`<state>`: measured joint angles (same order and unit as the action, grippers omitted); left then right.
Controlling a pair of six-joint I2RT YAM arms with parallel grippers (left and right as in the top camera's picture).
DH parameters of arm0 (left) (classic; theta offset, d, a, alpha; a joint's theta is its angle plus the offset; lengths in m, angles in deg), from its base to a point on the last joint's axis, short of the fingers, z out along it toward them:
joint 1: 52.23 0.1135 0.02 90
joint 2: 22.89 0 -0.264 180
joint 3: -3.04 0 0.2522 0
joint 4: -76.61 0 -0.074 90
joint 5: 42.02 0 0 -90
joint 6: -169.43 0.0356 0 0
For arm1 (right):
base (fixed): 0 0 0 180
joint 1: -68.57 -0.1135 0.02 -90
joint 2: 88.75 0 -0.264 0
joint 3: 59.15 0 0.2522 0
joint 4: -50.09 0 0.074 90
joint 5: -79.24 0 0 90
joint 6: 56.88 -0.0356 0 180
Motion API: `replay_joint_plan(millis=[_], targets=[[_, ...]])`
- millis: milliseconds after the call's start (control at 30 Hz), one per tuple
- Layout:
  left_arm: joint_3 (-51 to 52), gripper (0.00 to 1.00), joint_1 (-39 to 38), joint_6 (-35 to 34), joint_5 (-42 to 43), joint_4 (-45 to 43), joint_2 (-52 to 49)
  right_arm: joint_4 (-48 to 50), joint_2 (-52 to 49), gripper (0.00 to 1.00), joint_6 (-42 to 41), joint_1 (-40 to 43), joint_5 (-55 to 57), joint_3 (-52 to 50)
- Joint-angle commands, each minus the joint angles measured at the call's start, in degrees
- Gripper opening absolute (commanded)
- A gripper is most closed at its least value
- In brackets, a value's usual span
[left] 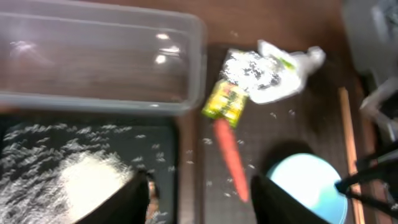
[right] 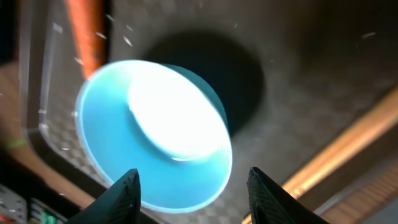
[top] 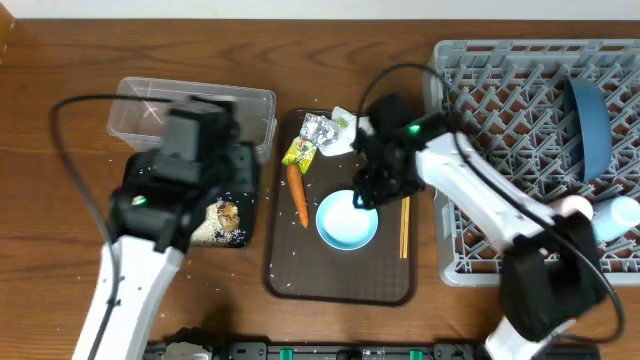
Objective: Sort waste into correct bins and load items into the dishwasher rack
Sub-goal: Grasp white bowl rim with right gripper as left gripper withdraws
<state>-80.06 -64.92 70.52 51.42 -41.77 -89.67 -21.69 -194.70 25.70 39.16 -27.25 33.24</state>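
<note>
Left gripper (left: 202, 200): fingers spread, nothing between them, above the black tray (top: 243, 238), left of frame.
Right gripper (right: 194, 194): fingers spread and empty, over the bowl (top: 347, 220).
Bowl: light blue, white inside, on the brown serving tray (top: 340, 285), centre.
Carrot (top: 298, 195): just left of the bowl.
Foil (top: 318, 130), wrapper (top: 300, 153): tray's upper end.
Chopsticks (top: 405, 228): right of the bowl.
Black tray: holds rice (left: 87, 177).
Rack (top: 500, 130): right, with the blue plate (top: 585, 125).

Dark brown wood-grain table (top: 40, 60) spans view L to R. Black rail (top: 300, 351) along near edge. Tan block (top: 5, 35) far-L corner. Light soft, even.
</note>
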Motion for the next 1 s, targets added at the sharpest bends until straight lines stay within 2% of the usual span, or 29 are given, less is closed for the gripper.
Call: replay_joint_plan(millis=[0,100,167,200,233,267,300,333,367,400,633,900,933,967], targets=[[-1.1,0.59,4.5,0.5,-1.2,2.2,2.7,0.1,-3.9,0.46,1.2,-0.6,0.5,0.0],[-1.1,0.62,7.5,0.5,-1.2,3.7,4.2,1.2,-6.7,0.43,1.0,-0.6,0.6,0.0],[-1.1,0.65,8.8,0.5,-1.2,4.4,4.5,2.3,-7.8,0.36,1.0,-0.7,0.5,0.0],[-1.1,0.76,9.2,0.5,-1.2,4.8,4.5,2.8,-8.3,0.34,1.0,-0.7,0.5,0.0],[-1.1,0.79,9.5,0.5,-1.2,5.2,4.4,3.3,-8.6,0.33,1.0,-0.7,0.6,0.0],[-1.1,0.88,9.6,0.5,-1.2,5.7,4.3,3.9,-8.8,0.32,1.0,-0.7,0.6,-0.1],[-1.0,0.98,9.6,0.5,-1.2,6.1,4.2,4.5,-9.0,0.21,1.0,-0.7,0.6,-0.1],[-1.0,0.98,9.6,0.5,-1.2,6.4,4.0,5.0,-9.0,0.09,1.0,-0.7,0.6,-0.1],[-1.0,0.98,9.6,0.5,-1.2,6.6,3.9,5.2,-9.0,0.03,1.0,-0.7,0.7,0.0],[-1.0,0.98,9.6,0.5,-1.2,6.8,3.8,5.3,-8.9,0.01,1.0,-0.6,1.0,0.0],[-1.0,0.98,9.6,0.5,-1.2,7.4,3.1,5.4,-5.9,0.01,-3.7,0.2,7.8,0.8],[-1.0,0.98,9.6,0.5,-1.2,7.4,3.1,6.1,-2.6,0.01,-3.7,0.3,12.9,0.8],[-1.0,0.98,9.6,0.5,-1.2,7.4,3.1,6.1,-2.9,0.03,-3.6,0.3,13.4,0.8],[-1.0,0.98,9.6,0.5,-1.2,7.4,3.1,6.2,-3.3,0.12,-3.5,0.2,13.6,0.7]])
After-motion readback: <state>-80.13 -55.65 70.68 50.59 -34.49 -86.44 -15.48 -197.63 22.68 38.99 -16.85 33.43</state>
